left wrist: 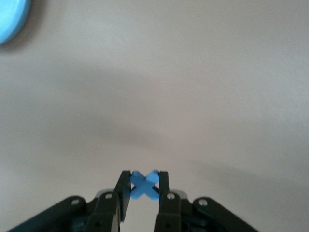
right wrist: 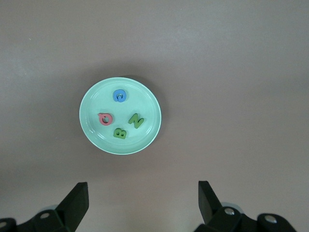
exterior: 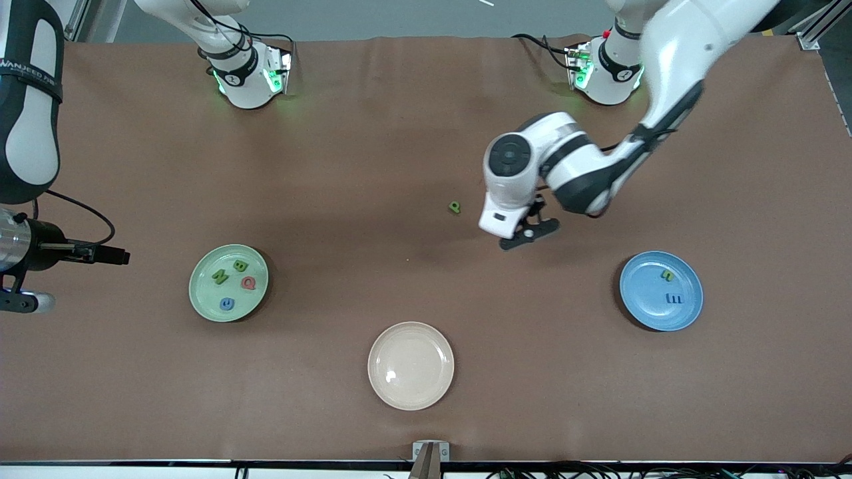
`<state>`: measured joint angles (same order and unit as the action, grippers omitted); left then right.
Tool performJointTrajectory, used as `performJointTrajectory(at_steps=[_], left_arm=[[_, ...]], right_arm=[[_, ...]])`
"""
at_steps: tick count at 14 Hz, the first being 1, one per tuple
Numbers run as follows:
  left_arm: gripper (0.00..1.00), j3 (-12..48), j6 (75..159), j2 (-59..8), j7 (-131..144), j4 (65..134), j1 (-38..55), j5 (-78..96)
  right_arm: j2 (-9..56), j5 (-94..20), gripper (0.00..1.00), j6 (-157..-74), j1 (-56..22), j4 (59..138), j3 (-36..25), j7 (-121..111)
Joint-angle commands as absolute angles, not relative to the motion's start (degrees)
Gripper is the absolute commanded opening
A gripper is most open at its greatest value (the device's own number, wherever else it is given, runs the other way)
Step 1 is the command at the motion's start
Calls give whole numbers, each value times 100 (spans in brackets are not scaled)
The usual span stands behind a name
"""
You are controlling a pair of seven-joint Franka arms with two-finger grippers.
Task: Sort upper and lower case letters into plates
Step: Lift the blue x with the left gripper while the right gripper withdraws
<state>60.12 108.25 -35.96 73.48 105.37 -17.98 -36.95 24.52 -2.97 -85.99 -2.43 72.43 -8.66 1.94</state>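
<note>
- The mint green plate (exterior: 228, 283) lies flat on the counter toward the right arm's end, holding four letters: a green N (exterior: 219, 275), a green B (exterior: 240, 266), a pink-red Q (exterior: 248, 283) and a blue round letter (exterior: 227, 303) (which letter it is, I cannot tell).
- The sky blue plate (exterior: 661, 291) lies toward the left arm's end, holding a small green letter (exterior: 666, 274) and a blue letter (exterior: 674, 299).
- A lone green letter (exterior: 454, 207) lies on the counter, farther from the front camera than both plates.
- A blue X-shaped letter (left wrist: 144, 184) is pinched between the left gripper (left wrist: 144, 186) jaws, above bare counter.
</note>
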Motion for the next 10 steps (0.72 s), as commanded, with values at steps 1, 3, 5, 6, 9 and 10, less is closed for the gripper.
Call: performJointTrajectory(at_steps=[1, 3, 5, 6, 9, 10], left_arm=[[1, 6870, 10146, -3533, 6096, 10635, -3160, -3683], [1, 7048, 9818, -3525, 5024, 10652, -3733, -3700], [1, 7049, 9809, -3524, 4406, 10670, -4129, -3761], [1, 7049, 9817, -3524, 4099, 10679, -4314, -3797], [1, 7040, 10315, -3630, 3464, 10923, -4885, -4129], [1, 7005, 10788, -3647, 3402, 11168, -5087, -4279]], right_arm=[[2514, -299, 100, -8525, -184, 7093, -809, 202], [2487, -281, 100, -8517, -237, 7093, -791, 220], [2444, -316, 100, -8490, -264, 7093, -791, 176], [2295, -360, 100, -8499, -203, 7145, -774, 167], [1953, -387, 100, -8507, -220, 7486, -791, 141], [1768, -352, 100, -8612, -211, 7706, -774, 132]])
